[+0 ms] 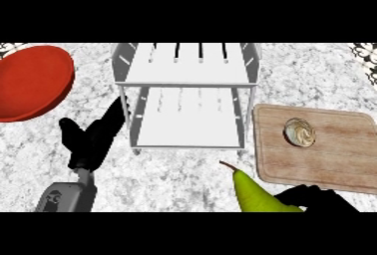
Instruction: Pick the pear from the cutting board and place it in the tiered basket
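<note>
Two hands in view. Right hand (318, 197) at the lower edge, fingers curled round the base of the pear (254, 193). The pear is tilted, stem up-left, off the wooden cutting board (331, 162), above the counter (184, 169) and in front of the white tiered basket (184, 84). Left hand (92, 139) rests open beside the basket's left side. Small round tan object (299, 132) lies on the board. Red plate (29, 82) at far left.

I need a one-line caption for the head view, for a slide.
Right hand holds the pear beside the board, short of the basket; left hand rests open.
</note>
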Motion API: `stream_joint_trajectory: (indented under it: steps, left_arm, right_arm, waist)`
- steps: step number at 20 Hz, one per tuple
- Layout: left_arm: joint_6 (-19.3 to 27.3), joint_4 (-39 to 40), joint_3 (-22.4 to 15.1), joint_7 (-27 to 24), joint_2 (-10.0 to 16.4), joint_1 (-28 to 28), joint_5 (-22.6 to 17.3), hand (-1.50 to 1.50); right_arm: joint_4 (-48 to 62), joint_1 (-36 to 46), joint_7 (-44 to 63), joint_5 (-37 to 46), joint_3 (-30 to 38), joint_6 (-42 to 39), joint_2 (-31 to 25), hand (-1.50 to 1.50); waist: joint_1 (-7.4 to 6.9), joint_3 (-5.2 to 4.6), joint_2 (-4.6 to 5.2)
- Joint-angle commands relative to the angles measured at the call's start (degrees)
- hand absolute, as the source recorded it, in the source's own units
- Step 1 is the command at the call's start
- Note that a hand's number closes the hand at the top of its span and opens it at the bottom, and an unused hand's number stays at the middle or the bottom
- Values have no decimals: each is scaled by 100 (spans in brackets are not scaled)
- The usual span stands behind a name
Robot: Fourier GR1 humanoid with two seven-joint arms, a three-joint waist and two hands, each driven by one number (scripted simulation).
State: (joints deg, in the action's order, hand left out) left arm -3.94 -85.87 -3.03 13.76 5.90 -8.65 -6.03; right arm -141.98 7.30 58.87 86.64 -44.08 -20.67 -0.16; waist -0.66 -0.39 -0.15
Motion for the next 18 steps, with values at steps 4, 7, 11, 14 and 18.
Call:
stream_joint_trajectory:
  steps: [4,7,11,14,18]
  left_arm:
    - [-28,89,-50,118,-54,-178,-9,0]
    - [-47,-9,-60,49,-41,-99,-1,0]
    - [-80,124,-78,-68,-32,-65,54,0]
    - [-36,311,-78,-78,-80,-241,104,0]
    - [-122,258,-8,-113,-49,-219,3,0]
  right_arm:
    - [216,1308,1342,-934,656,-278,15,150]
    - [581,1835,1469,-1403,1229,-189,15,150]
    - [1666,2914,1570,-1883,1999,222,14,150]
    - [2259,3749,1549,-2480,2630,121,14,150]
    - [3676,4652,1377,-2904,3016,902,14,150]
  waist:
    - [-137,7,59]
    - [-212,9,54]
    - [-255,12,63]
    - [-173,15,58]
    - [-181,24,55]
